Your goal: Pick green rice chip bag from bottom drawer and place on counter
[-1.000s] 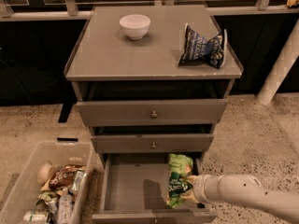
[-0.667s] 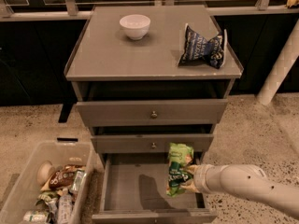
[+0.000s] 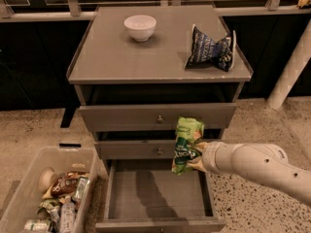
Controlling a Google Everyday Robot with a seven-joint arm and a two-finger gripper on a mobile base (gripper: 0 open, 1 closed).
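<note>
The green rice chip bag (image 3: pixel 184 143) hangs upright in front of the two upper drawers, above the open bottom drawer (image 3: pixel 155 195). My gripper (image 3: pixel 194 155), at the end of the white arm coming in from the right, is shut on the bag's lower right side. The bottom drawer is pulled out and its grey floor is bare. The counter (image 3: pixel 112 52) is the flat grey cabinet top above, well higher than the bag.
A white bowl (image 3: pixel 140 27) stands at the counter's back middle. A dark blue-and-white snack bag (image 3: pixel 210 50) lies on its right side. A clear plastic bin (image 3: pixel 29 198) of mixed snacks sits on the floor at the left. A white post (image 3: pixel 290 72) stands at the right.
My gripper has lifted the green bag up out of the bottom drawer, from drawer level to the height of the middle drawer front. The arm has risen with it.
</note>
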